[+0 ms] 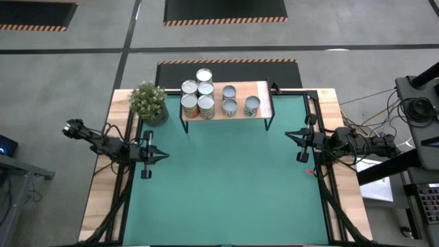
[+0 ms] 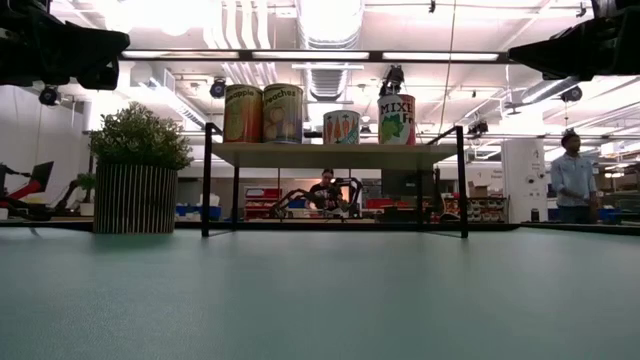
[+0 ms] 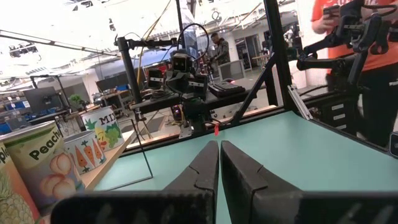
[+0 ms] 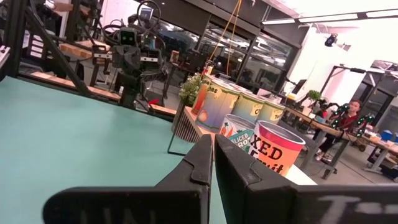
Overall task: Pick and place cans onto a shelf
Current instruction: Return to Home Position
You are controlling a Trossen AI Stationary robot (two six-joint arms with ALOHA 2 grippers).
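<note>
Several cans (image 1: 206,96) with silvery tops stand upright in a cluster on the light-wood shelf (image 1: 261,89) at the table's far middle. In the low view the cans (image 2: 265,113) rest by their bottoms on the shelf board (image 2: 330,154), which stands on thin black legs. My left gripper (image 1: 163,156) hovers shut at the table's left side, pointing right, clear of everything. My right gripper (image 1: 288,134) hovers shut at the right side, pointing left. Each wrist view shows its own closed fingers, left (image 3: 219,144) and right (image 4: 212,137), with labelled cans (image 3: 43,165) (image 4: 273,149) off to the side.
A potted green plant (image 1: 149,103) in a ribbed pot stands just left of the shelf. The green table top (image 1: 226,192) stretches between the arms and toward the near edge. Black frame struts (image 1: 127,192) run along both sides. People (image 2: 574,180) show in the room beyond.
</note>
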